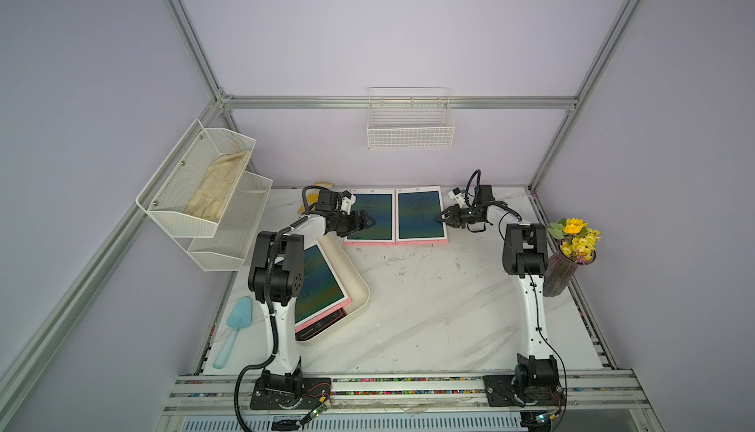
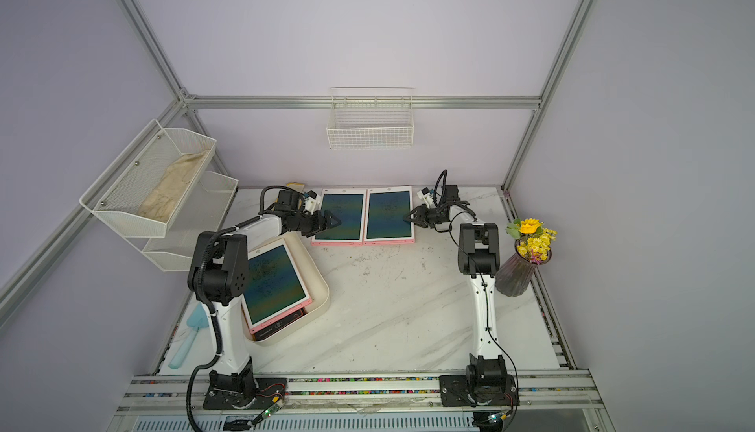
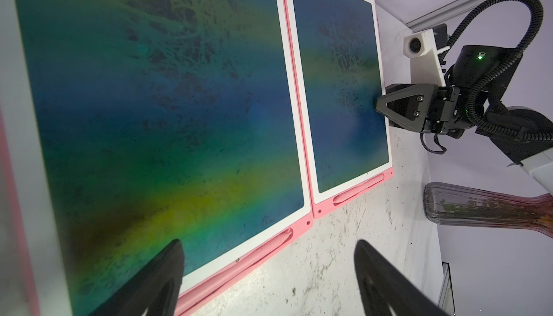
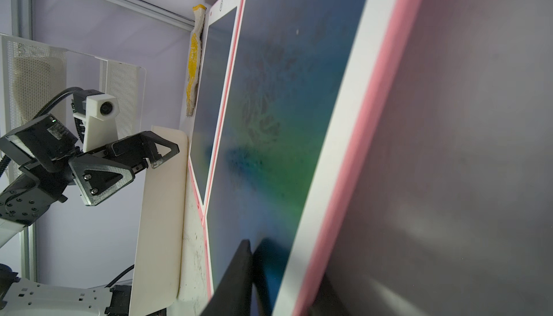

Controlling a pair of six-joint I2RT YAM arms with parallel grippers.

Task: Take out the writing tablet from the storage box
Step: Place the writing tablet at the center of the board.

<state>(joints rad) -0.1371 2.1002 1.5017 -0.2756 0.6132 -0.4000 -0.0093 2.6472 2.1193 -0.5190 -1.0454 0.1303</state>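
The cream storage box (image 1: 360, 287) (image 2: 322, 287) stands at the front left of the table, partly behind my left arm. A pink-edged writing tablet (image 1: 318, 283) (image 2: 271, 283) lies in it on top of a darker one. Two more writing tablets lie side by side at the back, the left one (image 1: 378, 205) (image 3: 164, 105) and the right one (image 1: 421, 215) (image 4: 269, 120). My left gripper (image 1: 369, 221) (image 3: 268, 245) hangs open over the left tablet's near corner. My right gripper (image 1: 439, 218) (image 4: 284, 263) is shut on the right tablet's outer edge, one finger on the screen and one under it.
A white mesh two-tier shelf (image 1: 204, 188) with a cloth in it hangs on the left wall. A wire basket (image 1: 409, 123) hangs on the back wall. A vase of yellow flowers (image 1: 568, 258) stands at the right edge. A blue scoop (image 1: 233, 327) lies front left, and a yellow cloth (image 1: 314, 197) at the back.
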